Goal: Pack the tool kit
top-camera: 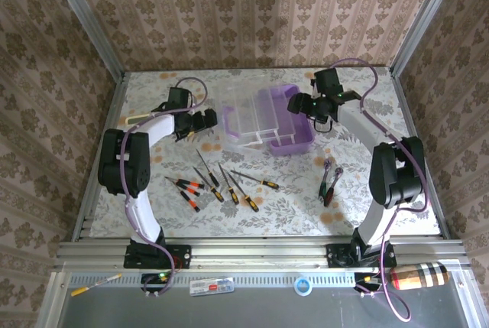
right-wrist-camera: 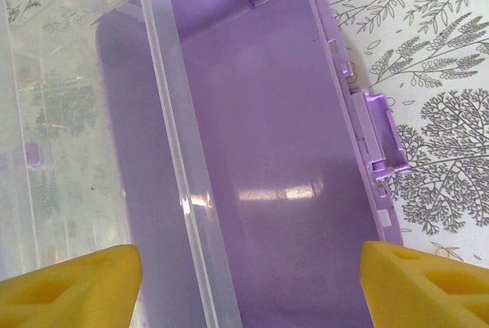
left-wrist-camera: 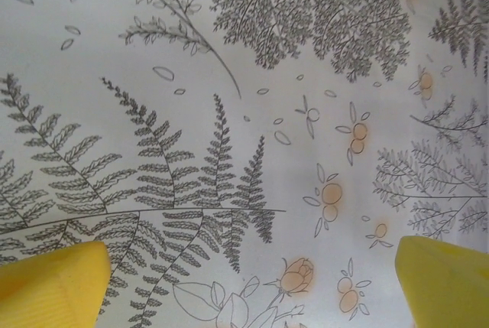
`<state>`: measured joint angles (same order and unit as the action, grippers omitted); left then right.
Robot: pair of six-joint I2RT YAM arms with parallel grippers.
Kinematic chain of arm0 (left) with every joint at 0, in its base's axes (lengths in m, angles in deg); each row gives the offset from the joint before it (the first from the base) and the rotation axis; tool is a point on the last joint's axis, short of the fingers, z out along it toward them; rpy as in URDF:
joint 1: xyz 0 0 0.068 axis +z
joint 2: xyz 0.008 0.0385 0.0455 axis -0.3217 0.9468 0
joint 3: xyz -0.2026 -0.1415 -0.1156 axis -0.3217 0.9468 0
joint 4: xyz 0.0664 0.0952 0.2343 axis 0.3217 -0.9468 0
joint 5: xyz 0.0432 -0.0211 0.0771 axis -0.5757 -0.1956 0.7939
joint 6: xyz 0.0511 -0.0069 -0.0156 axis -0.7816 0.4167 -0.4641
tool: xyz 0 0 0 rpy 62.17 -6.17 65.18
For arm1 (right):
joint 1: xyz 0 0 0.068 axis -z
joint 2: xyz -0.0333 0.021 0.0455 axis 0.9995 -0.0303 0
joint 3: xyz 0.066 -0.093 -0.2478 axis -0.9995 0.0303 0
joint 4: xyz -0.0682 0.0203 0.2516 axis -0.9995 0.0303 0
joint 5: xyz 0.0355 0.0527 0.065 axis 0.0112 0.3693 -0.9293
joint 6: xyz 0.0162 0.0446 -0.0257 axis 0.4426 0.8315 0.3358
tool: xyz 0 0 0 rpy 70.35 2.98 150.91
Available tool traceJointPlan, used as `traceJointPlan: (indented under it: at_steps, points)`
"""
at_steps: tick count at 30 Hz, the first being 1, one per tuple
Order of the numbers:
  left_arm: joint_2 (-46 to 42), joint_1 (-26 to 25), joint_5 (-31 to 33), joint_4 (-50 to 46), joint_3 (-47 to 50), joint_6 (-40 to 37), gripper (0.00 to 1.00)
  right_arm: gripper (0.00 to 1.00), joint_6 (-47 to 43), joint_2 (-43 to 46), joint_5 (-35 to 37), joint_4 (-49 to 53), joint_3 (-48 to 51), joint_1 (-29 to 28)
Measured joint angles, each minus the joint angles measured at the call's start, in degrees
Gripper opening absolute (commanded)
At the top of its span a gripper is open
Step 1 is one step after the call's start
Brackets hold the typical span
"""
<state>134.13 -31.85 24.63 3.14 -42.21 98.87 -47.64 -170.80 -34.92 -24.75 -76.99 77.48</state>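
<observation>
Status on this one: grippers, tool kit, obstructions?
Left gripper open, empty, over tablecloth. Right gripper open above empty purple box. Screwdrivers, pliers unpacked on tablecloth. Nothing blocking.

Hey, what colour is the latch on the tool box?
The latch is light purple, like the box; best seen in the right wrist view.

Leaf-print table [top-camera: 298, 209], purple box [top-camera: 296, 141], clear tray [top-camera: 241, 120] touching it, scattered screwdrivers [top-camera: 218, 183], pliers [top-camera: 328, 184]

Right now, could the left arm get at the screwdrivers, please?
Probably yes: the left claw hangs open over the table, and the screwdrivers lie loose nearby with nothing over them.
</observation>
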Motion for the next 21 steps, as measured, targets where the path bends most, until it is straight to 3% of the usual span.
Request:
traceJointPlan:
  at_steps: [10, 21]
  points:
    - [0.2, 0.4, 2.4, -1.6, -1.4, 0.0, 0.97, 0.69, -0.9, 0.4, 0.4, -1.8, 7.3, 5.9]
    - [8.9, 0.7, 1.9, -4.2, -10.4, 0.5, 0.96, 0.58, 2.1, -1.4, -6.6, -8.6, 10.5, 5.0]
